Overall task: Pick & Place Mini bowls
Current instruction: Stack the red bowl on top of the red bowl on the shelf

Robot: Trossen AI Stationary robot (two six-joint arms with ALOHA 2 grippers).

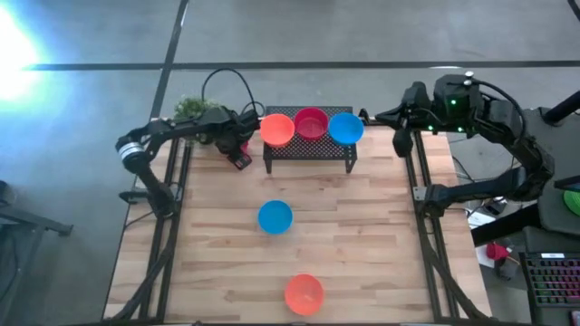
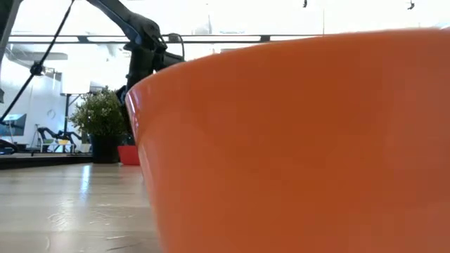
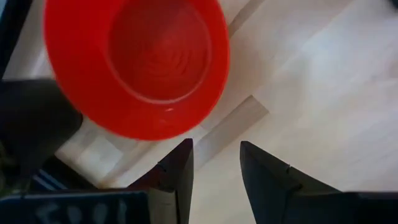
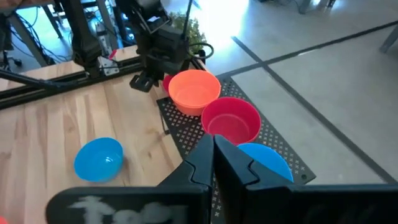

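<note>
- Three mini bowls sit in a row on the black mesh rack at the far edge of the table: an orange bowl, a crimson bowl and a blue bowl, rims close together.
- Three more wait out on the wooden table: a red bowl by the left gripper, a loose blue bowl mid-table and a loose orange bowl near the front edge, so close to the low camera it fills that view.
- The left gripper is just beside the orange bowl on the rack, fingers apart and holding nothing; its wrist view shows the red bowl's inside clear of the fingertips.
- A small potted plant stands behind that arm.
- The right gripper waits at the table's far right corner, fingers pressed together, empty.
- Handling, by my read: these look light, stiff and glossy, likely slippery. Best bet is pinching the thin rim, one finger inside and one outside; a nudge could send one skidding.
</note>
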